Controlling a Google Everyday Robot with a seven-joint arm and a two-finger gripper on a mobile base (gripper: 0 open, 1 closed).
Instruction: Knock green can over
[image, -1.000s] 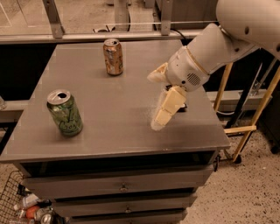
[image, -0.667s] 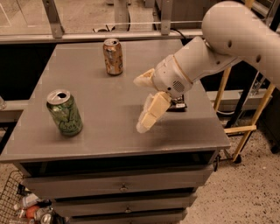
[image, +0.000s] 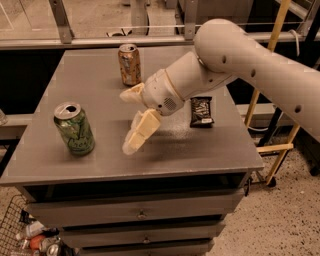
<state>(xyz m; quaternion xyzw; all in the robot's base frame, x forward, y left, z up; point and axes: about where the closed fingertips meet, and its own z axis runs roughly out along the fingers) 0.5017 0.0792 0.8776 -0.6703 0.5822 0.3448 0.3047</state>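
The green can (image: 74, 128) stands upright near the left front of the grey table (image: 200, 150), its silver top and opening showing. My gripper (image: 125, 122) is over the middle of the table, to the right of the can and a short gap away from it. Its two cream fingers (image: 139, 131) are spread apart and hold nothing. The white arm (image: 240, 55) reaches in from the upper right.
An orange-tan drink can (image: 129, 64) stands upright at the back of the table. A black snack packet (image: 201, 111) lies on the right side. Drawers (image: 142, 215) sit below the table top. A wire basket (image: 20, 232) with litter is at the lower left.
My gripper and arm have moved left across the table, closer to the green can. The can has not moved and stays upright.
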